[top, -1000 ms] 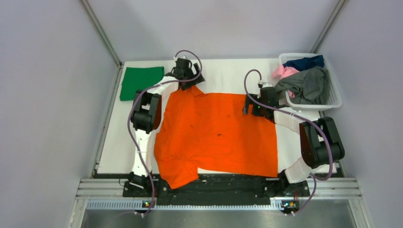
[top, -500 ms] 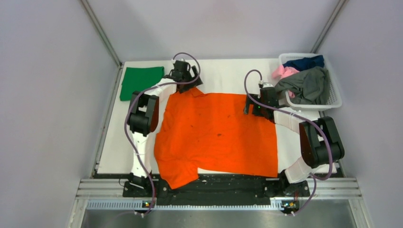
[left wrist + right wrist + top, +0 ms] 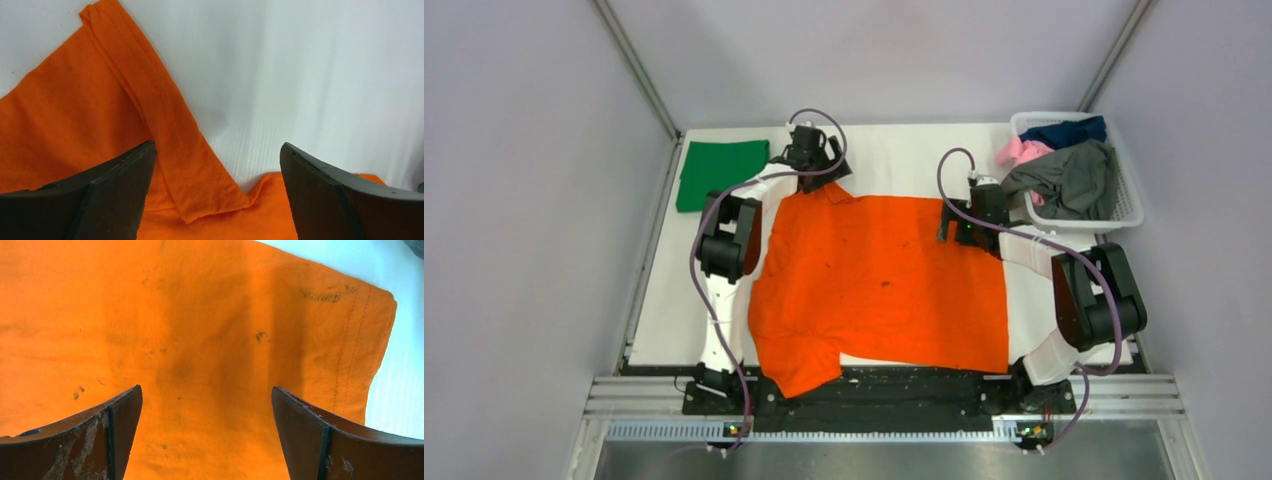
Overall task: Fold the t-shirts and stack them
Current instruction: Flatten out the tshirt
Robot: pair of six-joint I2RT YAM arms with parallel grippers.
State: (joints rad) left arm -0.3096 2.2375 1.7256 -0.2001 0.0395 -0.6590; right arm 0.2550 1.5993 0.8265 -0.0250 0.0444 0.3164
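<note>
A bright orange t-shirt [image 3: 884,285] with tiny dark specks lies spread flat across the white table. My left gripper [image 3: 822,172] hovers open over its far left corner. In the left wrist view the folded-over sleeve hem [image 3: 165,110] lies between the open left gripper's [image 3: 216,145] fingers. My right gripper [image 3: 957,230] stands open over the shirt's far right corner. The right wrist view shows flat orange cloth [image 3: 200,330] under the right gripper [image 3: 205,387], nothing pinched. A folded green t-shirt [image 3: 720,172] lies at the back left.
A white lattice basket [image 3: 1127,212] stands at the back right, holding a grey shirt [image 3: 1074,180], a pink one [image 3: 1021,152] and a navy one [image 3: 1064,130]. Grey walls close in the table on both sides. The shirt's near sleeve hangs over the front edge [image 3: 799,375].
My left gripper has edged slightly to the front and left over the sleeve corner. The right arm and the shirts have not moved.
</note>
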